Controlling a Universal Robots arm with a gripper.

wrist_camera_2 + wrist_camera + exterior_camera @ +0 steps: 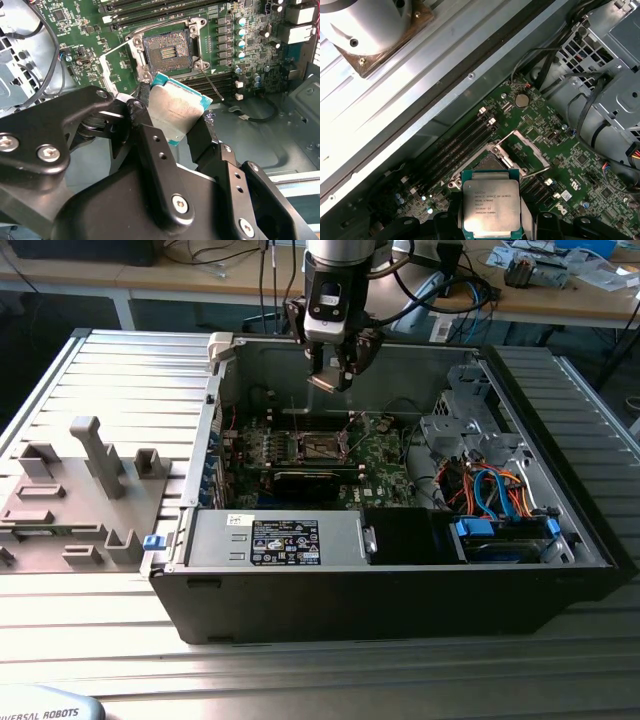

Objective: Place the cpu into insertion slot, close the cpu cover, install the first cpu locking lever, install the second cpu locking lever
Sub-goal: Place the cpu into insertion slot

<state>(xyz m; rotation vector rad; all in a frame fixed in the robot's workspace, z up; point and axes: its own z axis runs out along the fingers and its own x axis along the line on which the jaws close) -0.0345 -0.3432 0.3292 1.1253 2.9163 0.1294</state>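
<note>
Here the tool (174, 119) grips the cpu (181, 109) above the open insertion slot (167, 50).

An open computer case (400, 590) holds a green motherboard (385, 455); a grey fixture plate (55, 495) lies just beside it.

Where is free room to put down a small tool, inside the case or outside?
Outside: the ribbed table along the black wall of the case is bare. Inside it is crowded: cables at the exterior view's right, the board full of parts, and the pincer holding the cpu above the open insertion slot.
</note>
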